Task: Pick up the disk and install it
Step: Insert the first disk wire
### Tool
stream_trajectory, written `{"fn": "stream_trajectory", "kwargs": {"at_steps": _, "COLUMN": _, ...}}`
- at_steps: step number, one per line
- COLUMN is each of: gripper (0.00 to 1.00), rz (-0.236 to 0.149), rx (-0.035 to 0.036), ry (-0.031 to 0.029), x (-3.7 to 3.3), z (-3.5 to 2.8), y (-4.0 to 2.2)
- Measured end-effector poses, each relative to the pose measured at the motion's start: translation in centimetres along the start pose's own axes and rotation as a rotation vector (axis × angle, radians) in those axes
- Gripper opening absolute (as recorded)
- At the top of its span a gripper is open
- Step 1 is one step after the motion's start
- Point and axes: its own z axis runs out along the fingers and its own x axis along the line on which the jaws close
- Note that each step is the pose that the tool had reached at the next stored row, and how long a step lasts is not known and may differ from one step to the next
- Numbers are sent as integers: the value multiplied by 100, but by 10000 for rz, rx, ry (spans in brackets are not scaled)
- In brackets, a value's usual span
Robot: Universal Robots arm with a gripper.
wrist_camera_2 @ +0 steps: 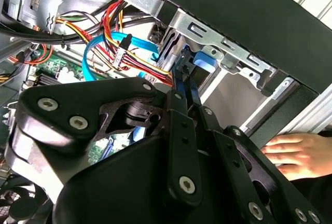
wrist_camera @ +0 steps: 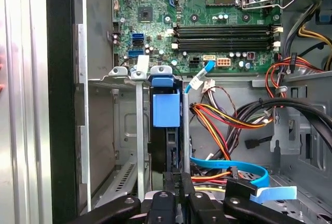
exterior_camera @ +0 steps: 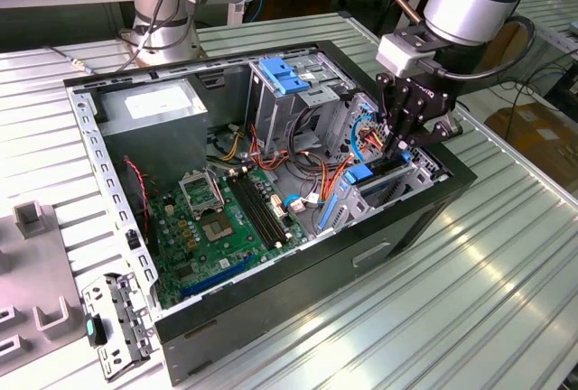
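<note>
The gripper's black linkage is sitting closest to the lens in both wrist views, its fingers (wrist_camera_2: 181,86) drawn together and clamping the upper edge of the disk (wrist_camera: 166,111). The gripper (exterior_camera: 400,143) is reaching down into the open computer case (exterior_camera: 99,151) from above, at the corner toward the exterior view's right.

The disk is standing on edge inside a metal drive bay (wrist_camera: 127,130) at that corner of the case. In the first wrist view its blue carrier (wrist_camera: 166,107) is showing between two upright metal rails, with the dark body of the disk running below it toward the gripper. In the exterior view the blue carrier (exterior_camera: 359,174) is showing just beside the fingertips, partly sunk into the bay.

Bundles of red, yellow and orange wires (wrist_camera: 218,123) and a flat blue cable (wrist_camera: 228,164) are lying just beside the bay. The green motherboard (exterior_camera: 217,223) is occupying the floor of the case, with memory slots (wrist_camera: 223,33) running across it. A grey power supply (exterior_camera: 149,110) is sitting in the far corner toward the exterior view's left, and a drive cage with a blue latch (exterior_camera: 283,74) is standing near the middle of the far wall.

A person's hand (wrist_camera_2: 298,154) is resting on the ribbed metal table (exterior_camera: 506,273) outside the case, in the second wrist view.
</note>
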Motion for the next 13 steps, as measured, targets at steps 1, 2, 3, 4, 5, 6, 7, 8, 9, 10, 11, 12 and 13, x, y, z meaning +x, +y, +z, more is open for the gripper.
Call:
{"fn": "stream_trajectory", "kwargs": {"at_steps": 1, "gripper": 16, "rz": 0, "rx": 0, "ry": 1, "x": 0, "z": 7, "y": 0}}
{"fn": "stream_trajectory", "kwargs": {"at_steps": 2, "gripper": 16, "rz": 0, "rx": 0, "ry": 0, "x": -1, "z": 14, "y": 0}}
{"fn": "stream_trajectory", "kwargs": {"at_steps": 3, "gripper": 16, "rz": 0, "rx": 0, "ry": 2, "x": -1, "z": 21, "y": 0}}
{"fn": "stream_trajectory", "kwargs": {"at_steps": 4, "gripper": 16, "rz": 0, "rx": 0, "ry": 3, "x": -1, "z": 21, "y": 0}}
{"fn": "stream_trajectory", "kwargs": {"at_steps": 5, "gripper": 16, "rz": 0, "rx": 0, "ry": 4, "x": -1, "z": 22, "y": 0}}
{"fn": "stream_trajectory", "kwargs": {"at_steps": 6, "gripper": 16, "rz": 0, "rx": 0, "ry": 2, "x": -1, "z": 25, "y": 0}}
{"fn": "stream_trajectory", "kwargs": {"at_steps": 7, "gripper": 16, "rz": 0, "rx": 0, "ry": 1, "x": -1, "z": 25, "y": 0}}
{"fn": "stream_trajectory", "kwargs": {"at_steps": 8, "gripper": 16, "rz": 0, "rx": 0, "ry": 2, "x": -1, "z": 26, "y": 0}}
{"fn": "stream_trajectory", "kwargs": {"at_steps": 9, "gripper": 16, "rz": 0, "rx": 0, "ry": 2, "x": -1, "z": 27, "y": 0}}
{"fn": "stream_trajectory", "kwargs": {"at_steps": 10, "gripper": 16, "rz": 0, "rx": 0, "ry": 1, "x": -1, "z": 28, "y": 0}}
{"fn": "stream_trajectory", "kwargs": {"at_steps": 11, "gripper": 18, "rz": 0, "rx": 0, "ry": -2, "x": -1, "z": 29, "y": 0}}
{"fn": "stream_trajectory", "kwargs": {"at_steps": 12, "gripper": 18, "rz": 0, "rx": 0, "ry": -4, "x": -1, "z": 29, "y": 0}}
{"fn": "stream_trajectory", "kwargs": {"at_steps": 13, "gripper": 18, "rz": 0, "rx": 0, "ry": -1, "x": 0, "z": 19, "y": 0}}
